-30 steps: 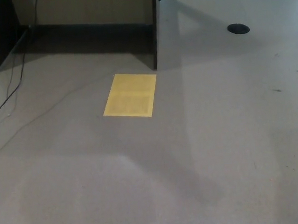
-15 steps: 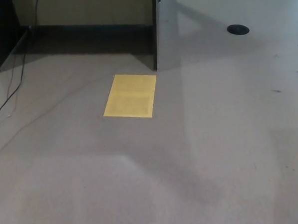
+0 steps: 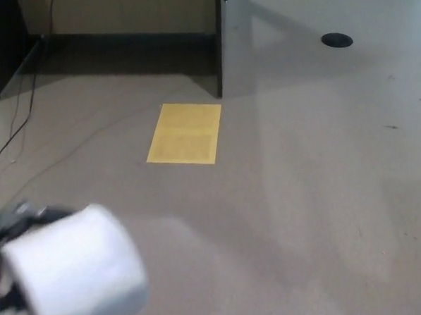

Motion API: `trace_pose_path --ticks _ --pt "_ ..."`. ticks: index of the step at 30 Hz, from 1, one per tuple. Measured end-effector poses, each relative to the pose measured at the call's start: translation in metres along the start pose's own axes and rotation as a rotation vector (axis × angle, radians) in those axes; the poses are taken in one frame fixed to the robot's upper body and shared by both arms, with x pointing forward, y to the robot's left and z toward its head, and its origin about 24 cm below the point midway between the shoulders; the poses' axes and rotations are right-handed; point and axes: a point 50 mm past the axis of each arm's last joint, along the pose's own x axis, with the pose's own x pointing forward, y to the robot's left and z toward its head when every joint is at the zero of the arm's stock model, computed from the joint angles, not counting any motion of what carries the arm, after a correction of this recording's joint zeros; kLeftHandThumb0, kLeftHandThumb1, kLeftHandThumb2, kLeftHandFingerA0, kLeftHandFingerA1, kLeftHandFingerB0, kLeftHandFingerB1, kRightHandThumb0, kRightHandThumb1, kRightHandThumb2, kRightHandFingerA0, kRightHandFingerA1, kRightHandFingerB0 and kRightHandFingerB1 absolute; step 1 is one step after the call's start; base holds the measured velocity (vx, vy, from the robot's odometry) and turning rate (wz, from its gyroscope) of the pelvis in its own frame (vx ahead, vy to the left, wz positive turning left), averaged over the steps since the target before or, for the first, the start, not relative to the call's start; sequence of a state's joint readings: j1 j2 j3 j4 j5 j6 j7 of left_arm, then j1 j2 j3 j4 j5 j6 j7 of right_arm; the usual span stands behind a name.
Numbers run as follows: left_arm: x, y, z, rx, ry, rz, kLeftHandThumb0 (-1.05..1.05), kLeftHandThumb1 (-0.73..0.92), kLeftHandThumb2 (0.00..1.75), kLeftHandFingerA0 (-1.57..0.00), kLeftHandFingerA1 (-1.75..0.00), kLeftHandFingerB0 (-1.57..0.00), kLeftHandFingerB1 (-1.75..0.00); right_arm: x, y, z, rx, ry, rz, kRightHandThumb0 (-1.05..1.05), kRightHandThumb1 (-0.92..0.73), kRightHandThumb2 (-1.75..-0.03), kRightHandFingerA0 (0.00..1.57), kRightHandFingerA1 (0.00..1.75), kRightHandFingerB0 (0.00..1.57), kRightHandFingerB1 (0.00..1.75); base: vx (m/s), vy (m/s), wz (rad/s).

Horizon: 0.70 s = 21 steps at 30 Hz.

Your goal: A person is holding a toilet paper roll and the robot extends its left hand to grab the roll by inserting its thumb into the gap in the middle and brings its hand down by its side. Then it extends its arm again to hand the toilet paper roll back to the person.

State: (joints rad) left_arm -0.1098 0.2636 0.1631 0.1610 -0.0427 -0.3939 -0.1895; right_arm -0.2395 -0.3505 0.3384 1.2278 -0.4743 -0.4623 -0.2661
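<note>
A white toilet paper roll fills the lower left corner of the head view, blurred by motion. Dark parts of my left hand show along the roll's left side, above and below it, so the hand is shut on the roll. The roll's middle hole and my thumb are hidden. No person appears in the picture. My right hand does not show.
Grey carpet lies below. A yellow sheet rests on it at centre. A dark desk panel stands behind the sheet, thin cables run at the left, and a black disc lies at the far right.
The roll and my left hand have come up into the lower left corner; earlier neither was in the picture. The floor and the yellow sheet stay put.
</note>
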Motion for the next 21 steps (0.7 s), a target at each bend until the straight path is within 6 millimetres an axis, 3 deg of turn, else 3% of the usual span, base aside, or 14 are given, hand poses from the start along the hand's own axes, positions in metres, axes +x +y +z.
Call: trace_pose_path --ticks 1,4,5,7,10,15,21 --pt "0.007 -0.006 0.007 -0.008 -0.028 -0.018 0.08 0.74 0.76 -1.01 -1.19 -0.85 -1.04 0.0 0.0 0.0 0.0 0.0 0.0 -0.46 -0.74 -0.63 0.64 0.49 0.48 0.39 0.0 0.0 0.0" --pt "0.031 -0.032 0.03 -0.043 -0.111 -0.095 0.06 0.74 0.76 -1.03 -1.2 -0.85 -1.05 0.0 0.0 0.001 0.001 -0.002 0.0 -0.45 -0.73 -0.63 0.64 0.49 0.47 0.39 0.0 0.0 0.0" --pt "0.033 -0.035 0.032 -0.045 -0.118 -0.102 0.09 0.77 0.75 -0.98 -1.28 -0.82 -1.06 0.0 0.001 0.001 0.002 -0.003 0.0 -0.44 -0.73 -0.62 0.64 0.49 0.47 0.39 0.0 0.0 0.0" --pt "0.054 -0.061 0.056 -0.073 -0.192 -0.178 0.0 0.79 0.7 -0.93 -1.37 -0.82 -1.11 0.001 0.001 0.002 0.004 -0.005 0.0 -0.45 -0.73 -0.63 0.64 0.48 0.47 0.4 0.0 0.0 0.0" --pt "0.075 -0.091 0.084 -0.1 -0.27 -0.257 -0.05 0.7 0.78 -1.03 -1.26 -0.86 -1.07 0.002 0.002 0.004 0.011 -0.011 -0.001 -0.44 -0.74 -0.63 0.63 0.49 0.46 0.4 0.0 0.0 0.0" --pt "0.1 -0.133 0.125 -0.091 -0.351 -0.369 -0.12 0.68 0.84 -1.03 -1.3 -0.84 -1.08 0.002 0.002 0.005 0.017 -0.012 0.0 -0.44 -0.73 -0.63 0.63 0.48 0.47 0.4 0.0 0.0 0.0" --pt "0.116 -0.163 0.16 -0.077 -0.406 -0.426 -0.13 0.66 0.86 -1.02 -1.37 -0.84 -1.16 0.004 -0.001 0.007 0.024 -0.016 -0.009 -0.45 -0.73 -0.63 0.63 0.48 0.47 0.4 0.0 0.0 0.0"
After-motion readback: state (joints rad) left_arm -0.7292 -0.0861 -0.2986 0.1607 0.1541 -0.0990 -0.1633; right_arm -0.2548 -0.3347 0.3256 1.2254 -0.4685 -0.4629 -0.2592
